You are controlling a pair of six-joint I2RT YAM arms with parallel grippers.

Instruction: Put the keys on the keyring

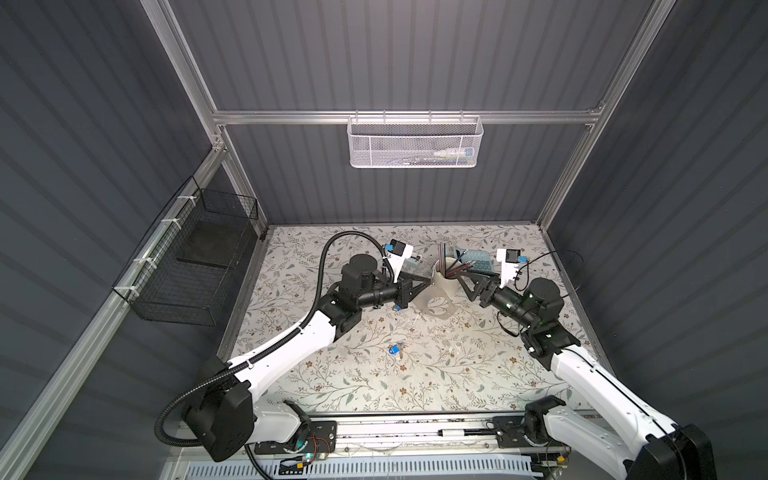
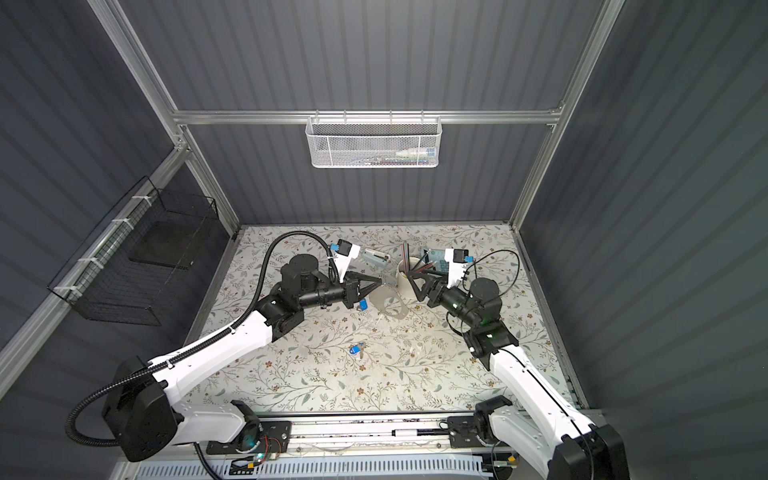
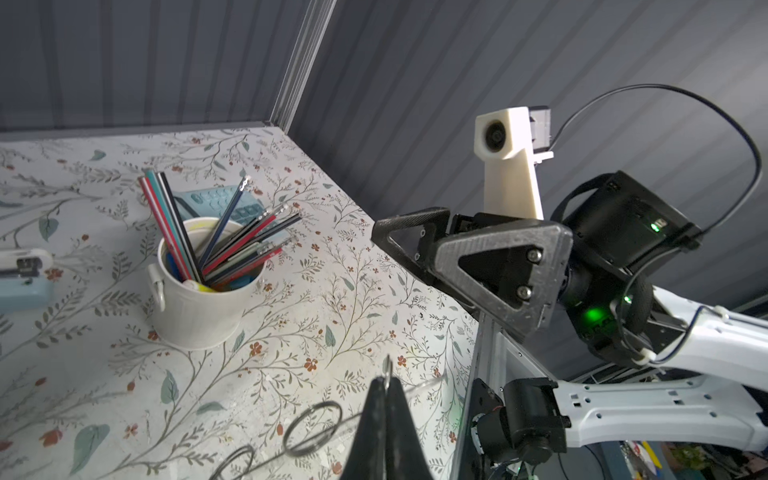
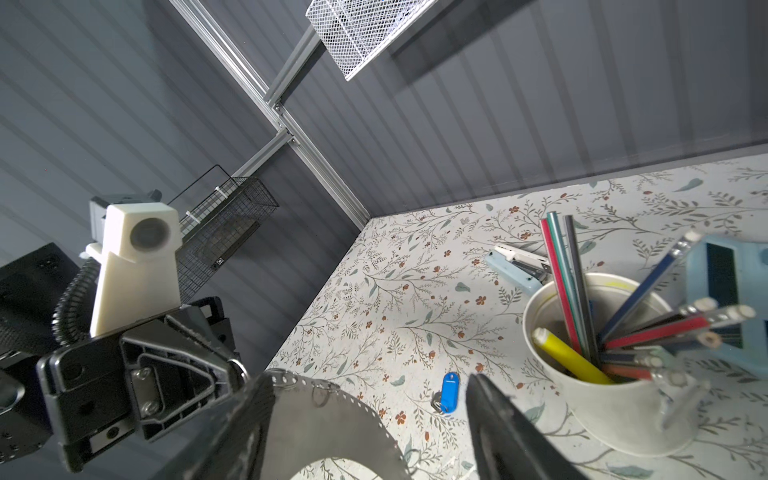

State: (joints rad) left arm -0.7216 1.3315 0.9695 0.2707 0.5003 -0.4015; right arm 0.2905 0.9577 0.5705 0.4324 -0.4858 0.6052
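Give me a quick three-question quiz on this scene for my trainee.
1. True or false: the right gripper stands open.
2. How many blue-tagged keys show in a top view?
3. The white cup holds: A) pencils, B) scissors, C) spoons.
Key: 1 true; 2 two; 3 A.

- tabletop (image 1: 374,386): off-white, floral print, grey-green leaves, rust-red flowers
- key tags (image 1: 394,350): bright blue
- keyring (image 4: 324,428): plain grey
- cup (image 3: 195,307): white
- pencils (image 3: 168,220): red, teal, navy, black
- stapler (image 4: 515,270): pale blue
- mesh basket (image 1: 415,143): white
- wire basket (image 1: 195,266): black
- walls (image 1: 415,62): dark grey, ribbed
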